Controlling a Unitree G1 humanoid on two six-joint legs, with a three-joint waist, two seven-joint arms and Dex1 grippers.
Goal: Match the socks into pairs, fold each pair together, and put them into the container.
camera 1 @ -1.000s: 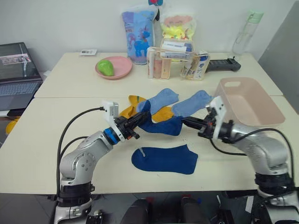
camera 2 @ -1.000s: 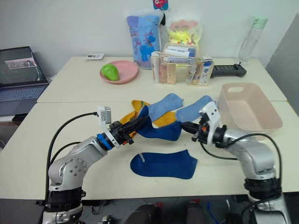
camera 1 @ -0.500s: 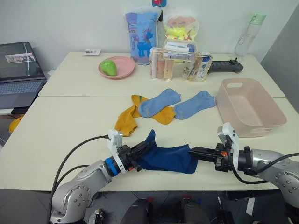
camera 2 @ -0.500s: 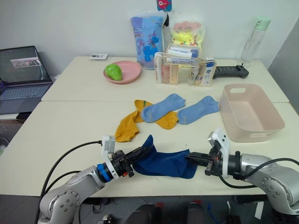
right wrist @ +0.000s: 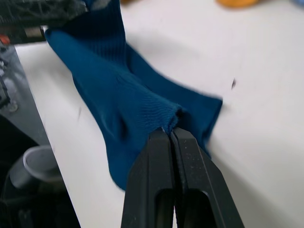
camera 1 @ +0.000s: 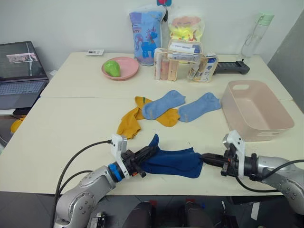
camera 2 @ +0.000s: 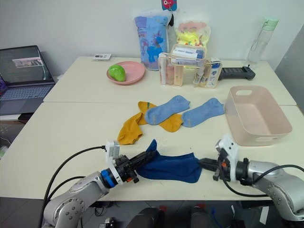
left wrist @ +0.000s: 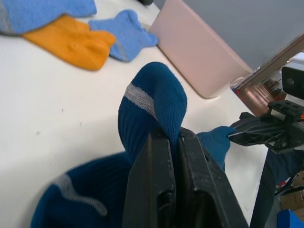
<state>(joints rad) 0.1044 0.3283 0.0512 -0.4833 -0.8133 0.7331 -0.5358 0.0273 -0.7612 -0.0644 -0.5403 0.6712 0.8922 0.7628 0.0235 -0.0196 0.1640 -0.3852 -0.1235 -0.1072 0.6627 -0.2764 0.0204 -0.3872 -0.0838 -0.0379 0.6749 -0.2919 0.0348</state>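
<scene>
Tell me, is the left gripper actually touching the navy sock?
Touching. The left wrist view shows the left gripper with its jaws shut on a fold of the navy sock, fabric pinched between them.

Head pair overlooks table [camera 1: 57,137]; wrists close, facing.

Two cream tables [camera 1: 71,123] stand pushed together before a plain white wall [camera 1: 71,23].

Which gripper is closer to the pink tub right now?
The right gripper: it sits just in front of the pink tub. The left gripper is across the navy sock, farther off.
</scene>
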